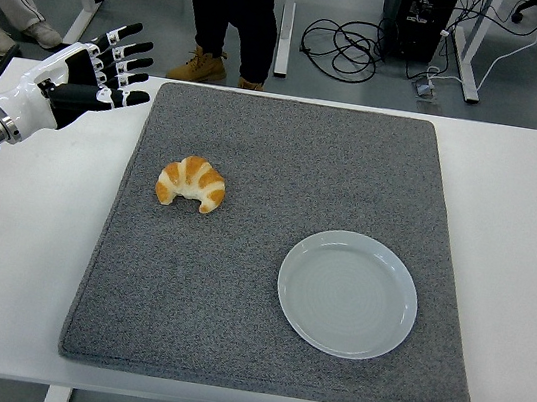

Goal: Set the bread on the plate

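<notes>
A golden croissant [191, 183] lies on the grey mat [286, 153], left of centre. A pale round plate [348, 293] sits empty on the mat to the croissant's lower right. My left hand [112, 66] hovers above the table's far left, just off the mat's far left corner, fingers spread and holding nothing. It is well apart from the croissant, up and to its left. My right arm is out of view.
The mat lies on a white table [524, 219]. A person's legs and tan boots [208, 66] stand beyond the far edge, another person's shoes [16, 32] at top left. Cables [347, 46] and desk legs lie on the floor behind.
</notes>
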